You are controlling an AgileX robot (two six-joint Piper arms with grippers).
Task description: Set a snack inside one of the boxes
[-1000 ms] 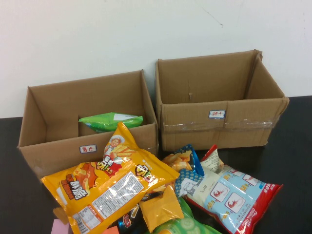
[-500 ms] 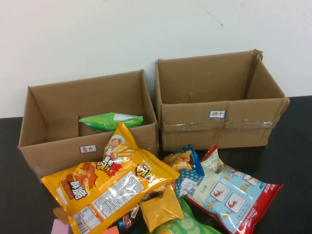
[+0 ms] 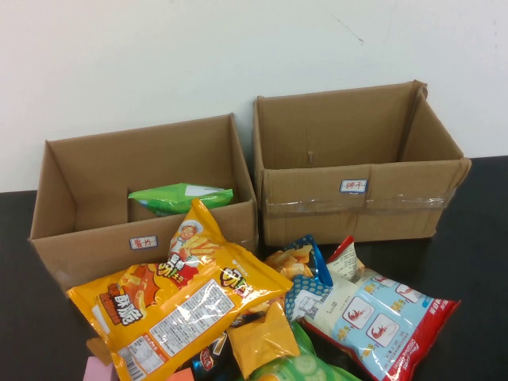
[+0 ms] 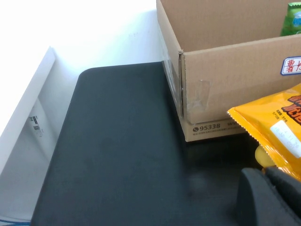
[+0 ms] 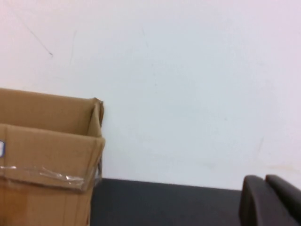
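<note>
The green crisp bag (image 3: 181,196) lies inside the plain brown box (image 3: 87,250) on the left, the one with a small white label in red writing; its green edge also shows in the left wrist view (image 4: 292,20). Neither arm shows in the high view. My left gripper (image 4: 269,173) is shut and empty, low over the black table beside that box's (image 4: 221,89) front corner and the yellow-orange bag (image 4: 273,127). My right gripper (image 5: 266,180) is shut and empty, to the right of the taped box (image 5: 47,155).
The taped box (image 3: 357,198) stands at the back right. A pile of snacks lies in front: the large yellow-orange bag (image 3: 171,298), a white-and-red shrimp bag (image 3: 377,313), a blue packet (image 3: 305,266), a small orange packet (image 3: 262,337).
</note>
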